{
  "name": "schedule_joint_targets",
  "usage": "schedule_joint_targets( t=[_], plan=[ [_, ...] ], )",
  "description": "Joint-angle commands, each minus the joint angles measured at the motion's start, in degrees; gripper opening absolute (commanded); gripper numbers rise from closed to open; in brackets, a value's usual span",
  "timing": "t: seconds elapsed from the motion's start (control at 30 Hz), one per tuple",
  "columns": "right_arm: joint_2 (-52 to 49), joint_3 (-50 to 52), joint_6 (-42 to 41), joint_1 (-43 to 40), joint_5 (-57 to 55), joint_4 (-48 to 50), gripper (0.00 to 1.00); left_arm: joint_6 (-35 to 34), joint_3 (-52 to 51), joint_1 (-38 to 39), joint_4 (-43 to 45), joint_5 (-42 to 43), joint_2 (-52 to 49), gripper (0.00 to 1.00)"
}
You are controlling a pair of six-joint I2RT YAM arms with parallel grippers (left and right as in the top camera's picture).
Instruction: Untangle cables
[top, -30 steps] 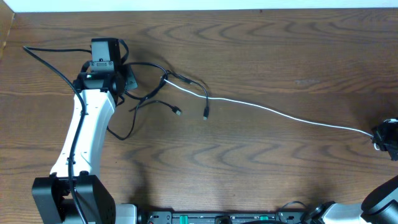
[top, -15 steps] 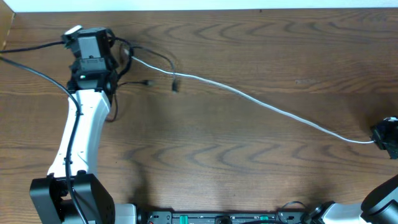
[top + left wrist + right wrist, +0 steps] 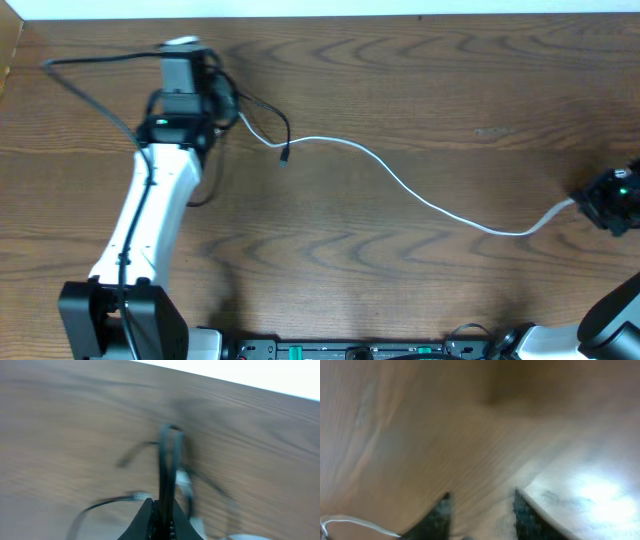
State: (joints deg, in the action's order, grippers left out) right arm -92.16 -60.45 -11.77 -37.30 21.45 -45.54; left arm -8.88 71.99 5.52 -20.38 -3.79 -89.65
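The white cable runs in a slack curve from the tangle at the upper left to my right gripper, which is opening beside its end. The right wrist view is blurred, with a stretch of the white cable at the lower left beside the fingers. The black cable loops beside my left gripper, with a plug end hanging free. In the blurred left wrist view the jaws are shut on the black cable, which rises in a loop. The two cables still cross near the left gripper.
A thicker black arm wire trails from the left arm toward the table's left edge. The table's white far edge runs along the top. The right gripper is near the table's right edge.
My left gripper has swung right along the far side with the black cable. My right gripper has moved a little left and up. The white cable has gone from taut to a slack curve.
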Motion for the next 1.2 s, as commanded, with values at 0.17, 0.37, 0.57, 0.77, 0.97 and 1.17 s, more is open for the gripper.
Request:
schedule_joint_targets(
  t=[0.17,0.37,0.57,0.77,0.97,1.17],
  plan=[
    [2.4,-3.5,19.9,9.2,18.4,-0.5,0.87,-4.1,0.7,9.7,0.2,22.4,7.9,0.08],
    [4.5,-10.5,17.4,12.5,17.9,-2.2,0.99,-12.3,1.0,9.9,3.6,25.7,15.5,0.08],
    [5.7,-15.1,6.4,12.8,23.8,-1.4,0.99,-16.8,1.0,9.9,6.6,25.7,22.1,0.08],
    [5.7,-15.1,15.6,15.4,48.7,-1.0,0.99,-23.6,1.0,9.9,7.1,26.9,24.0,0.08],
    [5.7,-15.1,22.1,27.9,44.2,-0.5,0.98,-30.0,1.0,10.0,7.9,30.8,23.1,0.07],
    [5.6,-15.1,21.7,41.1,39.2,6.9,0.95,-38.4,1.0,10.0,8.0,32.0,23.1,0.07]
  ],
)
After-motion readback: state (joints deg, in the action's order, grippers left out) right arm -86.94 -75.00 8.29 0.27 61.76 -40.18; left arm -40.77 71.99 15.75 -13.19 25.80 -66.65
